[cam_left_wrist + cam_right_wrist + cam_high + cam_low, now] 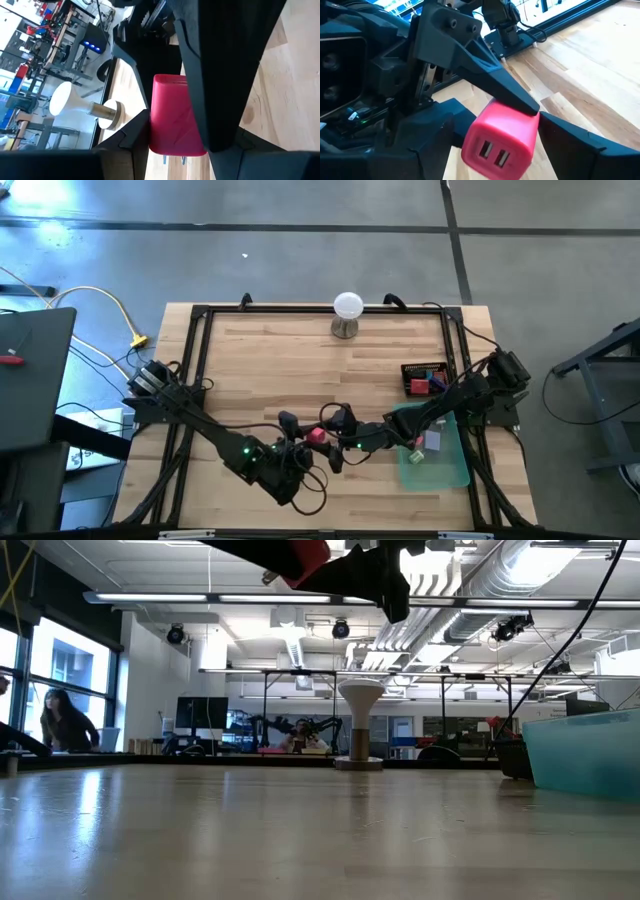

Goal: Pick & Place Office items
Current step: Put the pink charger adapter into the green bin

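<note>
Above the pale wooden table (270,350), well in front of the white ball on its metal stand (347,314), two dark grippers met over one glossy red block (316,434) — a smooth plastic piece with two slots. The left gripper (300,442) had its fingers closed on it; the right gripper's were still open around it. Right of them lay one translucent green tray (445,465).
</note>
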